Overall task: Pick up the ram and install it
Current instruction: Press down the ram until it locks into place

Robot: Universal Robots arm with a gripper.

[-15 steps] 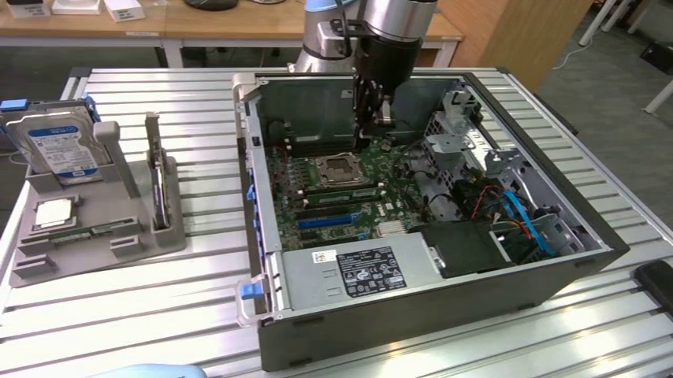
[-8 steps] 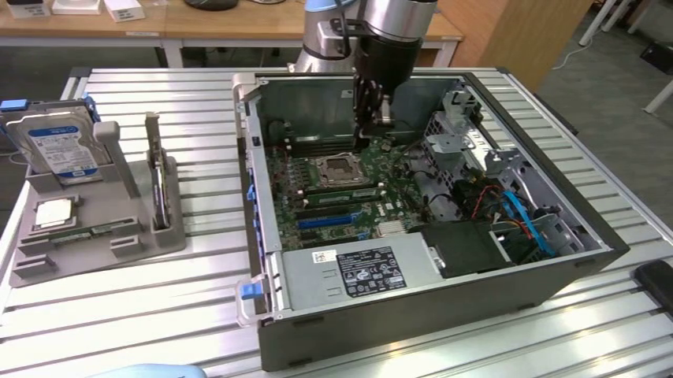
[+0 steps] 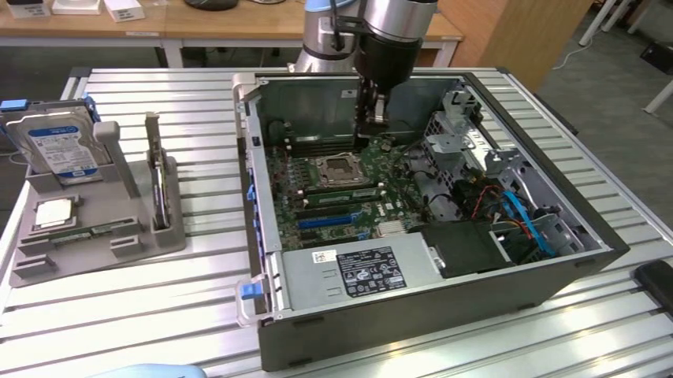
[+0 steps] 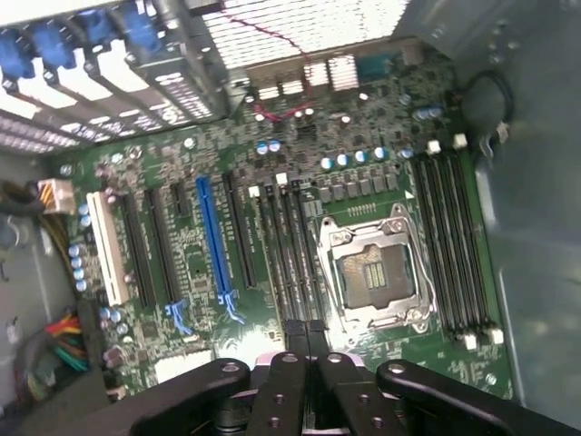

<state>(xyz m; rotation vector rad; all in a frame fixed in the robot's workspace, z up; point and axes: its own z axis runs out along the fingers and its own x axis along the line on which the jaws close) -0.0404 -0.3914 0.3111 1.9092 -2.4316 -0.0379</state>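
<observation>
My gripper (image 3: 376,126) hangs inside the open computer case (image 3: 589,260), above the far end of the green motherboard (image 3: 315,197). In the wrist view its black fingers (image 4: 292,363) are pressed together and shut, with nothing between them. Below them lie the bare CPU socket (image 4: 372,268) and black memory slots (image 4: 454,245) on both sides of it. A thin greenish stick (image 3: 93,231) that looks like the ram lies in the front of the grey holder (image 3: 63,264) at the exterior view's left, far from the gripper.
The holder also carries a blue-labelled hard drive (image 3: 61,146), a tall dark card with a metal bracket (image 3: 158,185) and a silver chip (image 3: 53,213). Inside the case are the power supply (image 3: 363,272), cables (image 3: 526,224) and drive cage (image 3: 458,130). Blue expansion slot (image 4: 213,241).
</observation>
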